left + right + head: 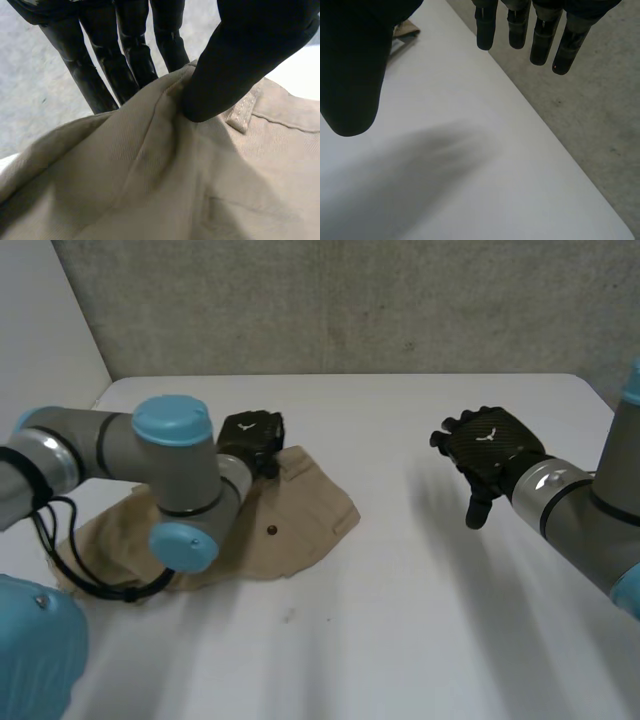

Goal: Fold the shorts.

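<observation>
item: tan shorts (pixel 305 515), lying rumpled on the white table (pixel 430 620), on my left side.
my left robot hand (pixel 250 438): at the shorts' far edge, thumb and fingers pinching a raised fold of the cloth.
my right robot hand (pixel 487 448): fingers straight and spread, holding nothing, over the table, well apart from the shorts.

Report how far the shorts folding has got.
Done: no finished fold shows; the shorts lie loosely spread on the table. In hand: the left hand pinches their far edge. Left: carrying that edge over; the right hand hangs open, apart from the cloth.
</observation>
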Robot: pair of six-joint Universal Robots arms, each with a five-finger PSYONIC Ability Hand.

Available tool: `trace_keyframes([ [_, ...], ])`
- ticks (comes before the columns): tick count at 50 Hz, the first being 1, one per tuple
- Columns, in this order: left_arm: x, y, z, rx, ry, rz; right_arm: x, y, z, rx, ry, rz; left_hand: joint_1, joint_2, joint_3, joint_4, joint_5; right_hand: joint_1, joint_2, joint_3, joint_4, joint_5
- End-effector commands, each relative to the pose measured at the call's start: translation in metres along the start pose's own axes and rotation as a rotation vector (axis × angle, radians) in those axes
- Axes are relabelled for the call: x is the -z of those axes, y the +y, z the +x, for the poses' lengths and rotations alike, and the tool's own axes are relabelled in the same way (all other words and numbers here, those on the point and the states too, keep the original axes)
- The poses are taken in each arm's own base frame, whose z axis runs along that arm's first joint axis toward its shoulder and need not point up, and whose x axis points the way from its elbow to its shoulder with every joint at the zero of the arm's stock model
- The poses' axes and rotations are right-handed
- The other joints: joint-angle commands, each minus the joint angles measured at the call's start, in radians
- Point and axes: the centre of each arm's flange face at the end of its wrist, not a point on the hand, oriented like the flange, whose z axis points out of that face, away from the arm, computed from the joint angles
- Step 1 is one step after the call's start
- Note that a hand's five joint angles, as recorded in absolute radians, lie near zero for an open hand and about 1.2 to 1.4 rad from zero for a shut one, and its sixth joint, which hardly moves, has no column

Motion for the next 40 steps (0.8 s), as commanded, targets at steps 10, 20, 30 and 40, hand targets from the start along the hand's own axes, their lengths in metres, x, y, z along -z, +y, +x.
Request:
trace_keyframes([
  [10, 0.045, -0.027, 0.133, 0.234, 0.432, 0.176, 0.001, 0.002, 0.058, -0.026, 0.161, 0.01, 0.257, 0.207, 0.22, 0.205, 0.265, -0.027, -0.042, -0.037, -0.058, -0.07],
  [20, 0.09, 0.019, 0.179, 0.21, 0.618, 0.023, 0.006, 0.0, 0.084, -0.033, 0.243, 0.029, -0.411, -0.461, -0.448, -0.464, -0.404, -0.027, -0.042, -0.037, -0.058, -0.07],
  [30, 0.097, 0.001, 0.12, 0.039, 0.379, -0.042, 0.007, 0.001, 0.081, -0.036, 0.225, 0.025, -0.735, -0.785, -0.772, -0.787, -0.727, -0.027, -0.042, -0.037, -0.058, -0.07],
  [40, 0.152, -0.032, 0.047, -0.011, 0.105, -0.167, 0.014, 0.014, 0.05, -0.034, 0.026, -0.02, -0.882, -0.932, -0.919, -0.934, -0.874, -0.027, -0.042, -0.037, -0.058, -0.07],
])
